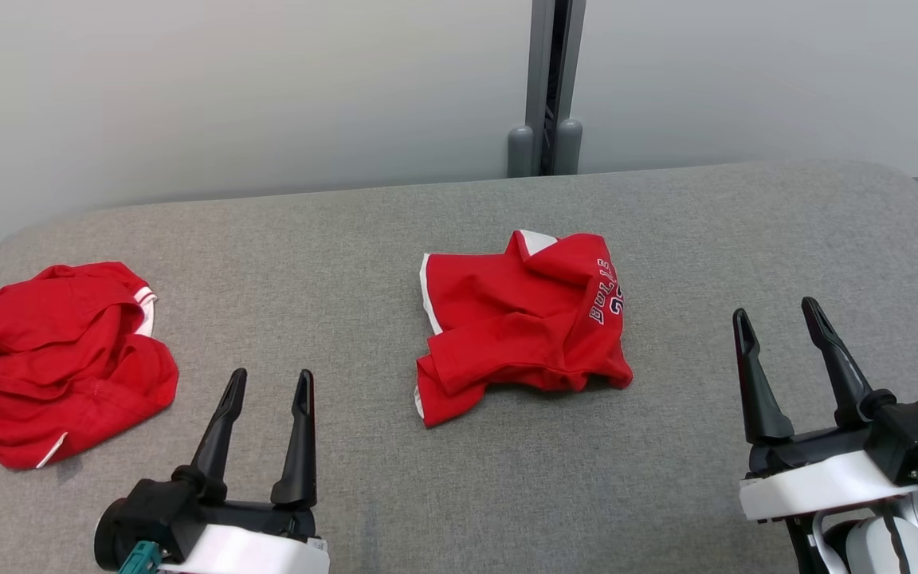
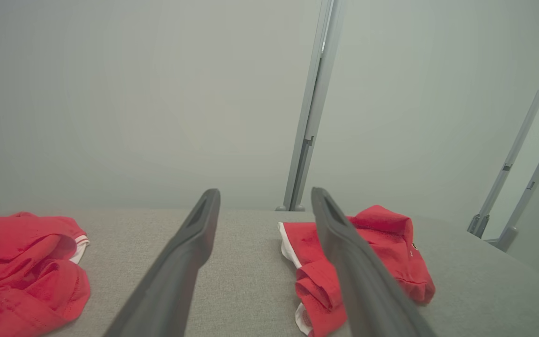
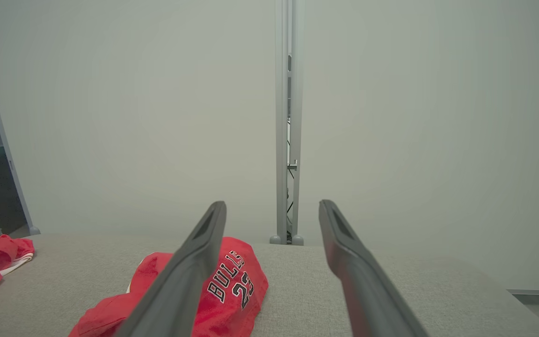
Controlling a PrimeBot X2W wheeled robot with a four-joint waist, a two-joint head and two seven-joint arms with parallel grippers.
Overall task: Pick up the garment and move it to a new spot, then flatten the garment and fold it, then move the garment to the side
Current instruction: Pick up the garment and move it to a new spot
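The two long dark fingers of the left gripper [image 1: 272, 375] stand wide apart and hold nothing. The fingers of the right gripper [image 1: 774, 308] stand apart in the same way, also empty. Both grippers hover over the near part of the grey fabric-covered table [image 1: 307, 239], with the fingers pointing away from the robot.

Between them, and a little farther out, lies the crumpled red cloth garment with white trim and the lettering "BULLS 23" [image 1: 523, 319]. It rests near the middle of the table, apart from both grippers. From the left gripper it lies ahead and to the right. From the right gripper it lies to the left, about level with the fingertips. Each wrist view shows it behind the inner finger, so each arm must turn inward to reach it. Sideways the two arms are about equally far. I judge the right one a little nearer, because its tips stand beside the heap, and both hang well above the table.

The heap is compact and has no clear long axis. Its white-edged side faces the left gripper and its lettered side faces the right gripper.

A second crumpled red cloth garment [image 1: 52, 359] lies at the table's left edge, near the left gripper and well apart from the middle one.
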